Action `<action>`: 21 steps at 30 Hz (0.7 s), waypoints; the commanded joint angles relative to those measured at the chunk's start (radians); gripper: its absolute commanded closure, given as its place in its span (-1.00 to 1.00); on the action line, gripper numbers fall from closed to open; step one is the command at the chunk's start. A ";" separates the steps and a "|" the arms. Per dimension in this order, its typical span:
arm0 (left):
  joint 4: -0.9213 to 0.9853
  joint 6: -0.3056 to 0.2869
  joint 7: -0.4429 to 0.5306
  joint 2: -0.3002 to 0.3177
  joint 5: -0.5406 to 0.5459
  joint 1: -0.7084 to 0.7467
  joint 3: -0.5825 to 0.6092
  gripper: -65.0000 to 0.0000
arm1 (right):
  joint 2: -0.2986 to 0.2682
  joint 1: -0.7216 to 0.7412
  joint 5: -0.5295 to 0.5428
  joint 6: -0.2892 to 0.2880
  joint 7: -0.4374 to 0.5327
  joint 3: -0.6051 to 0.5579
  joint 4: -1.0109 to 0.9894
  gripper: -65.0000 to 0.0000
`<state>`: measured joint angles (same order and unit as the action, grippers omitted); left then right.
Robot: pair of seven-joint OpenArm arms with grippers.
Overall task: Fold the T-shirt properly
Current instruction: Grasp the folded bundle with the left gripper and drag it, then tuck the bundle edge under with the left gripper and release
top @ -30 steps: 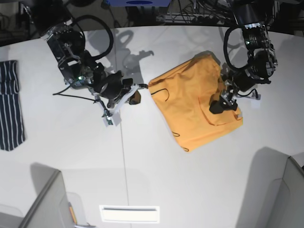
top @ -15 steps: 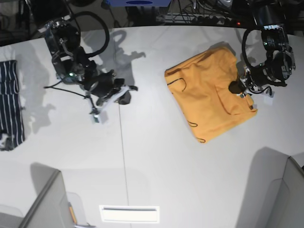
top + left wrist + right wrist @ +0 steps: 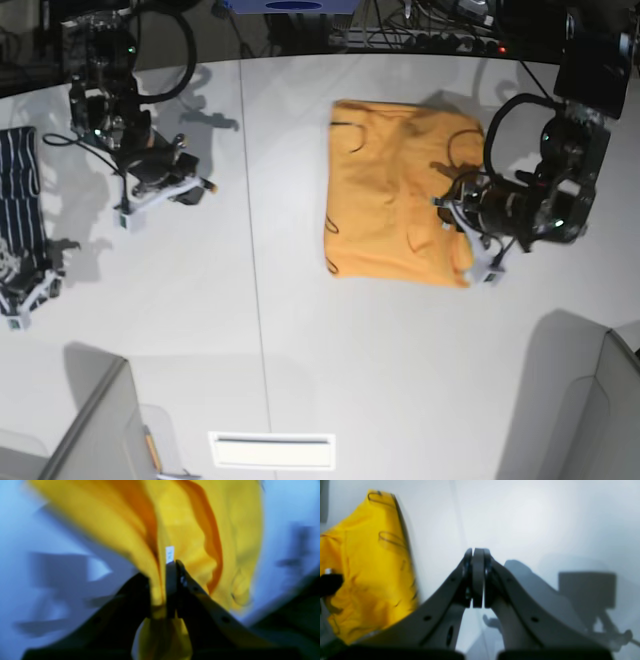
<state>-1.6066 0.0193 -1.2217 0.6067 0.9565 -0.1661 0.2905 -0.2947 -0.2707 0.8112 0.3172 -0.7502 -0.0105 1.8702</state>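
The orange-yellow T-shirt (image 3: 395, 195) lies folded on the white table (image 3: 260, 330), right of centre. In the base view my left gripper (image 3: 452, 213) sits at the shirt's right edge. In the left wrist view the left gripper (image 3: 165, 580) is shut on a pinched fold of the T-shirt (image 3: 190, 530), with the small white tag (image 3: 170, 554) just beyond its tips. My right gripper (image 3: 195, 188) is far to the left, away from the shirt. In the right wrist view the right gripper (image 3: 478, 555) is shut and empty over bare table, with the T-shirt (image 3: 365, 567) at the left.
A dark navy white-striped garment (image 3: 20, 195) lies at the table's far left edge. Cables and equipment run along the back edge (image 3: 420, 35). Grey panels stand at the front left (image 3: 95, 430) and front right (image 3: 600, 410). A table seam (image 3: 255, 300) runs front to back.
The left arm has turned at the wrist, turning the shirt with it. The right arm has drawn back further left, away from the shirt, with its gripper shut.
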 commanded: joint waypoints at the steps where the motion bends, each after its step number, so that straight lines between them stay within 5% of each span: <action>1: -0.033 -0.006 0.007 0.011 -0.049 -0.042 0.049 1.00 | -0.010 -0.016 0.006 -0.005 0.036 0.024 0.018 1.00; 4: -0.064 -0.028 0.015 0.009 -0.236 -0.108 0.230 1.00 | -0.010 -0.077 0.006 -0.005 0.085 0.070 0.018 1.00; 7: -0.076 -0.158 0.059 0.003 -0.373 -0.152 0.339 1.00 | -0.010 -0.123 0.006 -0.005 0.117 0.099 0.018 1.00; 12: -0.071 -0.324 0.201 -0.009 -0.627 -0.175 0.401 1.00 | 0.027 -0.189 0.004 -0.005 0.166 0.140 0.033 1.00; 17: -0.070 -0.571 0.366 -0.011 -0.879 -0.171 0.427 1.00 | 0.105 -0.232 0.003 -0.005 0.166 0.209 0.073 1.00; 21: -0.068 -0.651 0.408 -0.058 -0.963 -0.174 0.439 1.00 | 0.127 -0.240 0.003 -0.005 0.168 0.206 0.096 1.00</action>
<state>-1.6615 -0.6323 -0.8341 0.5465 -0.0086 -0.3161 0.7368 -0.1581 -0.5087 0.8146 0.3183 -0.6006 0.1890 1.9450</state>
